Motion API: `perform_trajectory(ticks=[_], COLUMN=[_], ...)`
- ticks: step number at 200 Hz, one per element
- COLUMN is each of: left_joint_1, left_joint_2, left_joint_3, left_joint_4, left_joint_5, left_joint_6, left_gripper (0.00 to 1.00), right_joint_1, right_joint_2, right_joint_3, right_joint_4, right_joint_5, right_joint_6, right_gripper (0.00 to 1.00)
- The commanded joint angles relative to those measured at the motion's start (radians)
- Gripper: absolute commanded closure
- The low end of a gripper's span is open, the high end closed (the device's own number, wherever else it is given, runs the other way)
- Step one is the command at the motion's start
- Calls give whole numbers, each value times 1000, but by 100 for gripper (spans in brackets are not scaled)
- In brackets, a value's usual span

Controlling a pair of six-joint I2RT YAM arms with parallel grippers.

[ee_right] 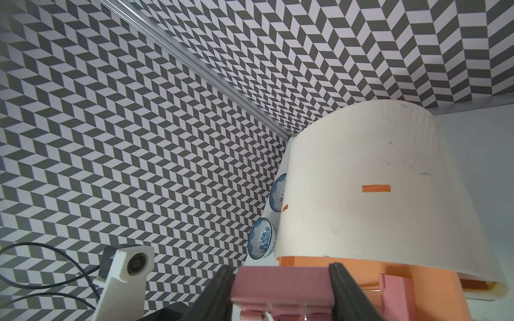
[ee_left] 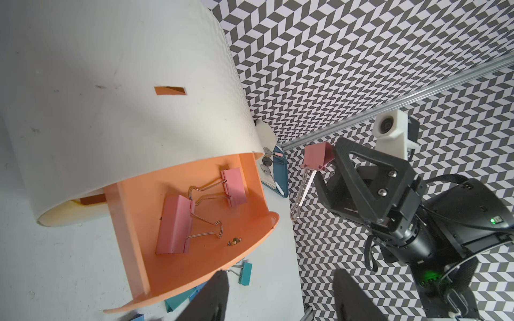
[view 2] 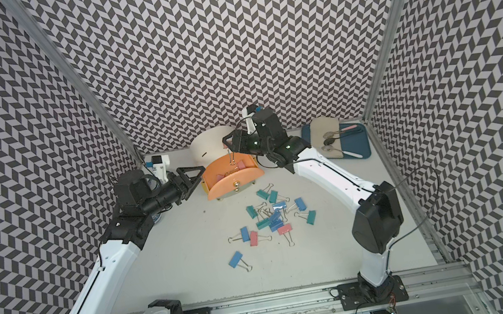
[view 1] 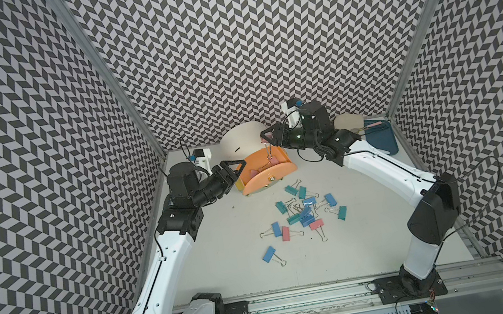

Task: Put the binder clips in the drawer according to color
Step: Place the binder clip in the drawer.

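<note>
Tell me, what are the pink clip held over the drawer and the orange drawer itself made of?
Pink clip: likely painted sheet metal, with a matte folded body; its handles are shiny bare wire. Orange drawer: probably plastic, judging by its smooth, uniform, slightly glossy curved walls.

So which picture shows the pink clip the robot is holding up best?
The left wrist view. There the pink clip shows whole: its body is pinched in the jaws and its wire handles dangle below. The right wrist view shows only the clip's body, very close up. In both top views it is tiny and half hidden.
</note>
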Motion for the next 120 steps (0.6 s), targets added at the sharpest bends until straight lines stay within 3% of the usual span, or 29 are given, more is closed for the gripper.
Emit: perform_trajectory(ticks=[1, 120], left_joint_1=[17, 58], left_joint_2=[4, 9], left_joint_3=[12, -9], left_joint_4=[39, 40], left_joint_5=[31, 61], left_joint_6=[7, 16], left_gripper=[36, 36], right_joint_1=[-2, -1], right_joint_2=[12, 60], right_joint_3=[-13, -60], right_joint_4=[109, 151], right_joint_5=[-3, 10], right_joint_6=[8, -49], right_gripper=[55, 49])
